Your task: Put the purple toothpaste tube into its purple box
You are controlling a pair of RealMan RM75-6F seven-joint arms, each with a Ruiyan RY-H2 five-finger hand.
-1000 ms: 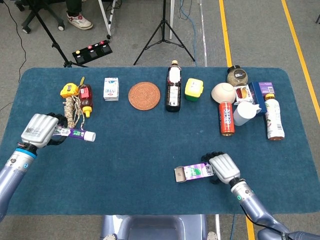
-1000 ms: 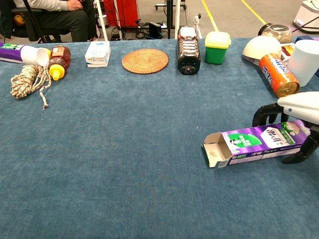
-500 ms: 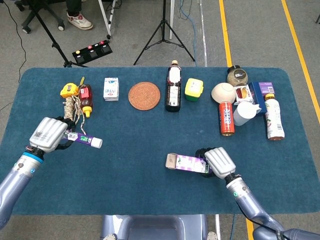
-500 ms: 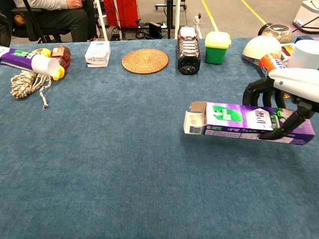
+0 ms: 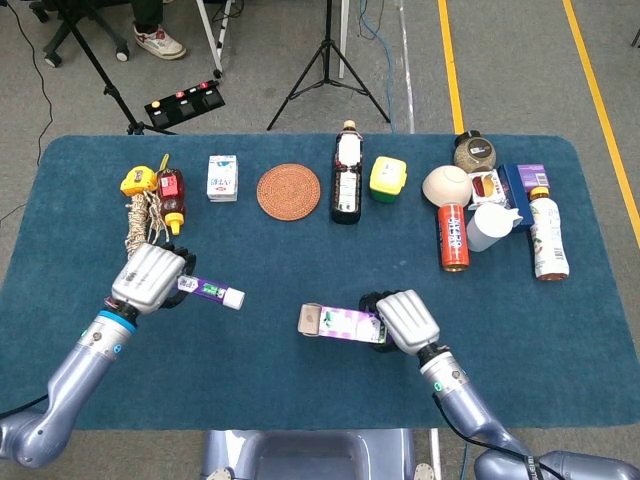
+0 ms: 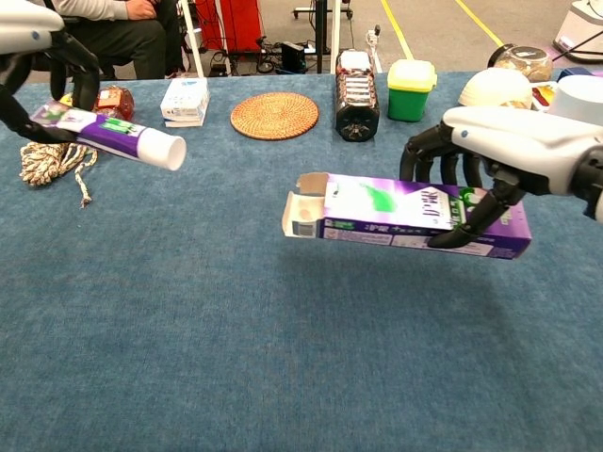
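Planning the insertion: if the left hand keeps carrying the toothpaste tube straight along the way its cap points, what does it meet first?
Most likely the open flap end of the purple box in the right hand. The tube in the left hand points toward it across bare cloth, though their heights may not line up.

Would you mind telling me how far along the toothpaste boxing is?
Done: the left hand holds the purple toothpaste tube and the right hand holds the purple box, both lifted. In hand: cap faces the open flap, a gap between. Left: sliding the tube in.
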